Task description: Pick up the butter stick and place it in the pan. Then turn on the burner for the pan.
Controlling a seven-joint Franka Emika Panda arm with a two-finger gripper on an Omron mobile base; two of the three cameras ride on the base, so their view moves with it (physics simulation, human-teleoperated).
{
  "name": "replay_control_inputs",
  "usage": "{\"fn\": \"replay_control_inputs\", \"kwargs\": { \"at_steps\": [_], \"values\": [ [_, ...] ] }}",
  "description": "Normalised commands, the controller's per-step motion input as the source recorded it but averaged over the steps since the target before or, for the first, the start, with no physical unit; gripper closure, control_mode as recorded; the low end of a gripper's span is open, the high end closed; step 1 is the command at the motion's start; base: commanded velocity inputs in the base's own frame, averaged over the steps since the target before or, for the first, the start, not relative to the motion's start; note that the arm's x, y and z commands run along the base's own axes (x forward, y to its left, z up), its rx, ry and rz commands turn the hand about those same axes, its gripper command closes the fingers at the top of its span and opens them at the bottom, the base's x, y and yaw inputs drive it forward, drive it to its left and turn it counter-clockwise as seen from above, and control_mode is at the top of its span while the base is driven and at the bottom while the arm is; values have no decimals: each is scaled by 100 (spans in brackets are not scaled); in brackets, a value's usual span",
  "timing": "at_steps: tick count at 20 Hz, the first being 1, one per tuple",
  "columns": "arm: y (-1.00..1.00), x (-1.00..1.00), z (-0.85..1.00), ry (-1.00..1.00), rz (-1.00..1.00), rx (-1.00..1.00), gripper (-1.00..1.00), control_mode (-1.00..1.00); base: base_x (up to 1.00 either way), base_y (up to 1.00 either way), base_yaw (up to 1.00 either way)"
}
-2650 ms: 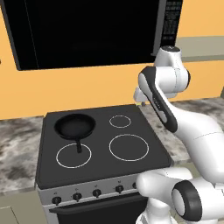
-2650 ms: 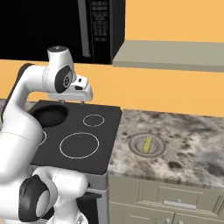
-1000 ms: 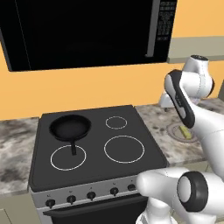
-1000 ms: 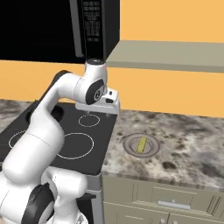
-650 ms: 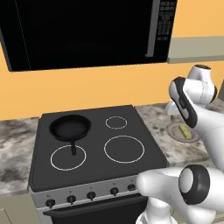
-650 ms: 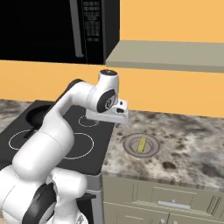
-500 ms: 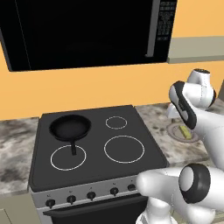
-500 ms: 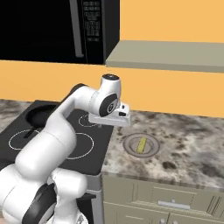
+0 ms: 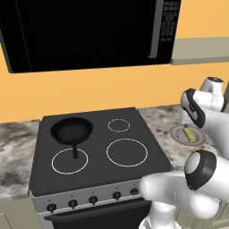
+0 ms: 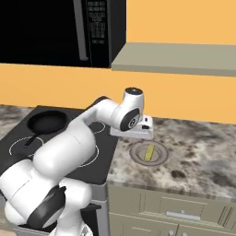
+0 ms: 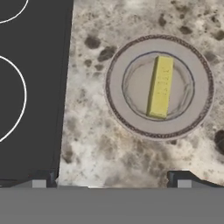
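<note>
Butter stick [image 11: 160, 86] sits flat in the middle of the grey ringed disc [image 11: 131, 118] on the speckled surface [image 11: 92, 131], just right of the stove edge, well apart from the pan [image 9: 71, 130], which is on the stove's back-left burner. Pincer [image 11: 114, 178] is above the surface with fingers spread wide, nothing between them. In the hand view the stick lies ahead of the pincer and offset toward the right fingertip [image 11: 180, 177], not centred between the tips. Its long axis runs nearly straight away from the camera with a slight lean, so roughly perpendicular to the line joining the two tips; the jaws should already straddle the narrow sides. My read: next move needs a shift forward and right to centre over the stick, small yaw trim, then descend. From the right base view the pincer [image 10: 144, 129] is up and left of the disc, not yet over it.
</note>
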Motion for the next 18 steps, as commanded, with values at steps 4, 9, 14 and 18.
{"fn": "replay_control_inputs", "kwargs": {
  "at_steps": [4,9,14,18],
  "values": [
    [-54,34,-29,0,1,0,-100,-100,0,0,0],
    [-40,19,-32,1,0,2,-100,-100,0,0,0],
    [-1,31,-23,5,-3,0,-100,-100,0,0,0],
    [0,43,-21,4,-6,2,-100,-100,0,0,0]
  ]
}}
